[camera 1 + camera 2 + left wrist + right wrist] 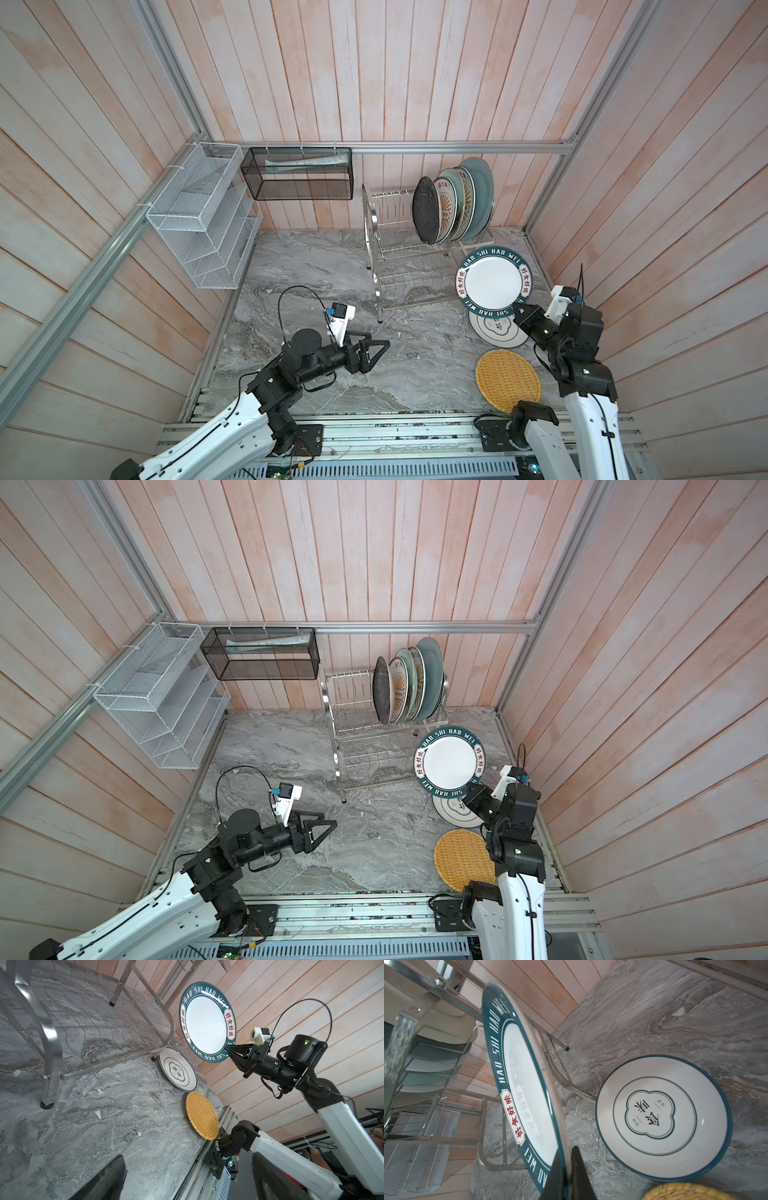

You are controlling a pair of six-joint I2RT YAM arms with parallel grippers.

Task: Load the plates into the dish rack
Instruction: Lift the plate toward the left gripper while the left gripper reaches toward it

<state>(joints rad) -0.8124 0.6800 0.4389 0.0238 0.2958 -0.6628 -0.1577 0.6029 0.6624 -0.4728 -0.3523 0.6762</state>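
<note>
The dish rack (376,232) stands at the back, with several plates upright at the right end of its upper tier; the dark navy one (426,210) is leftmost. My right gripper (519,309) is shut on the near rim of a white lettered plate (492,282) with a teal rim. It holds the plate tilted in the air beside the rack's right side (525,1084). Below it on the table lie another white lettered plate (498,330) and the yellow woven plate (508,381). My left gripper (380,338) hovers open over the mid table, holding nothing.
A white mesh organiser (199,220) and a black mesh basket (299,174) hang on the back left walls. Wooden panel walls close in the marble table on three sides. An aluminium rail (374,432) runs along the front edge.
</note>
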